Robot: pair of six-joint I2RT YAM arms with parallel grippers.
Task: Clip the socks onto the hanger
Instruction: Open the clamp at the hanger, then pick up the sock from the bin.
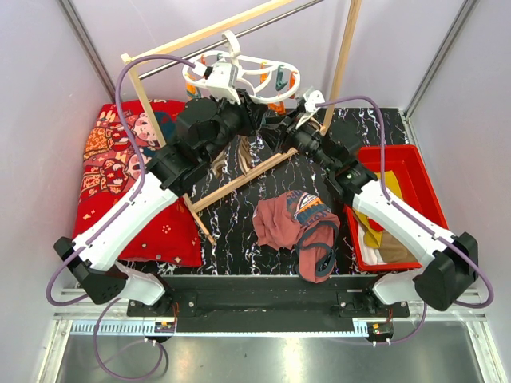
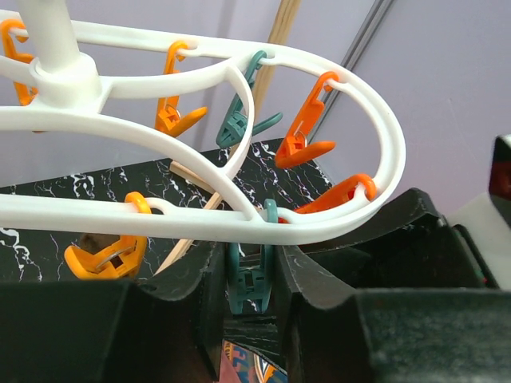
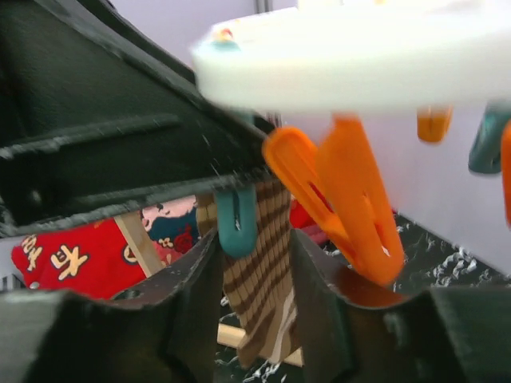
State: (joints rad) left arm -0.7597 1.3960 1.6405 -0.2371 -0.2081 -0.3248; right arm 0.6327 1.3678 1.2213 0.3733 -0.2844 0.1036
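The white oval hanger (image 1: 239,76) hangs at the back, its ring (image 2: 200,223) carrying orange and teal pegs. My left gripper (image 2: 252,275) reaches up under the ring. Its fingers press both sides of a teal peg (image 2: 252,291). A brown-and-tan striped sock (image 3: 259,295) hangs down between the fingers of my right gripper (image 3: 255,263), which stand apart at its edges without pinching it. The tip of a teal peg (image 3: 237,223) lies over the sock's top. Beside it hangs an orange peg (image 3: 351,207). Other socks (image 1: 371,231), mustard yellow among them, lie in the red bin.
The wooden rack's pole (image 1: 239,179) slants under both arms. A red cartoon-print cushion (image 1: 120,159) lies at the left. A rust-maroon garment (image 1: 291,223) is heaped at the centre front. The red bin (image 1: 389,152) stands at the right.
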